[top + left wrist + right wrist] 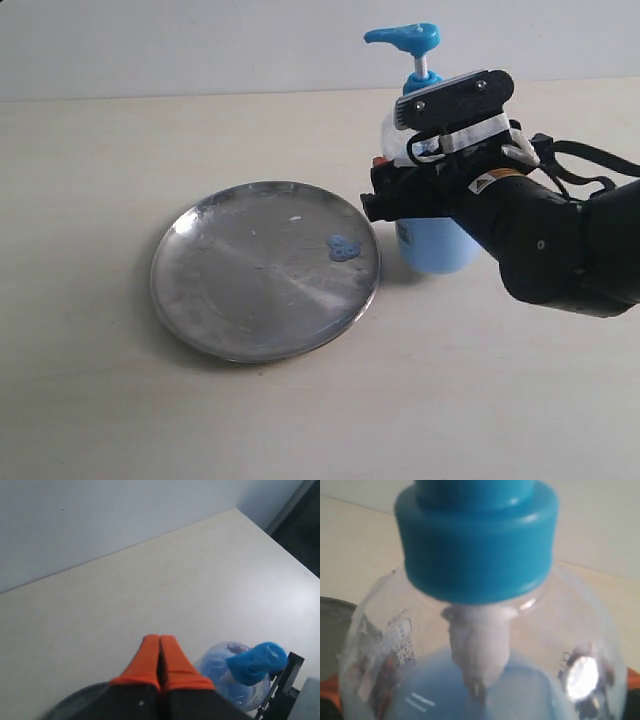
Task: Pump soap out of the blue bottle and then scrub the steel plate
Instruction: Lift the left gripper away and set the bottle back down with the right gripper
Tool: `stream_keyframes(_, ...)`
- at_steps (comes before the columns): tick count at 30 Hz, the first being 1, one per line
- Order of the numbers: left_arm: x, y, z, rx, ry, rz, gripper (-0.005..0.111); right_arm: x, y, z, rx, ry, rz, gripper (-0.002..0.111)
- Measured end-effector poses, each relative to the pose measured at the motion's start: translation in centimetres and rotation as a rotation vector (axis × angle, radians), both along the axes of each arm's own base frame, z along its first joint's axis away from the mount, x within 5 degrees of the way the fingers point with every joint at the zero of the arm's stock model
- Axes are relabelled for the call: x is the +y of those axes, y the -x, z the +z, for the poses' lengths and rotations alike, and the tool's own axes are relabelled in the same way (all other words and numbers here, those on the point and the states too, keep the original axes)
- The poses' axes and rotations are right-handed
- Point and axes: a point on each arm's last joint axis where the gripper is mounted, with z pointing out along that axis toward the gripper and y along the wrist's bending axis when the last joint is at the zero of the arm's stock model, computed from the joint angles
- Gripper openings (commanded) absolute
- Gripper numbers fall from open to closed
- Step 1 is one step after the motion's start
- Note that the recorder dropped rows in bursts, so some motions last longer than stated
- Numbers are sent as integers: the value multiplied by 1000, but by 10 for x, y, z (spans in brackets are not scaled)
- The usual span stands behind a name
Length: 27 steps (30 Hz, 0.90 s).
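Nearest us, our right gripper (405,203) has its jaws closed around the blue bottle (435,248) beside the steel plate. The left gripper (159,662) keeps its jaws pressed together, empty. Soap (345,247) dots the steel plate (250,300) alongside, so we judge pumping done and should release the bottle upright, gently.

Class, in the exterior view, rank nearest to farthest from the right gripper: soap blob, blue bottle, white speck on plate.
1. blue bottle, in the right gripper.
2. soap blob, right side of steel plate.
3. white speck, nearer plate centre.
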Motion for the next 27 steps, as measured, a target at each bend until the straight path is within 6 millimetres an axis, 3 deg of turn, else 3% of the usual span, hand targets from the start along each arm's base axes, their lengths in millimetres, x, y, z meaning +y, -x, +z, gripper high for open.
stream_keyframes(6, 3, 0, -3, 22, -35, 26, 0, -17, -7, 7, 28, -58, -60, 0)
stream_keyframes(15, 8, 1, -9, 53, -98, 42, 0, -37, -16, 3, 132, -127, -53, 0)
stream_keyframes(27, 20, 0, -47, 142, -192, 85, 0, -64, -9, -8, 108, -162, -41, 0)
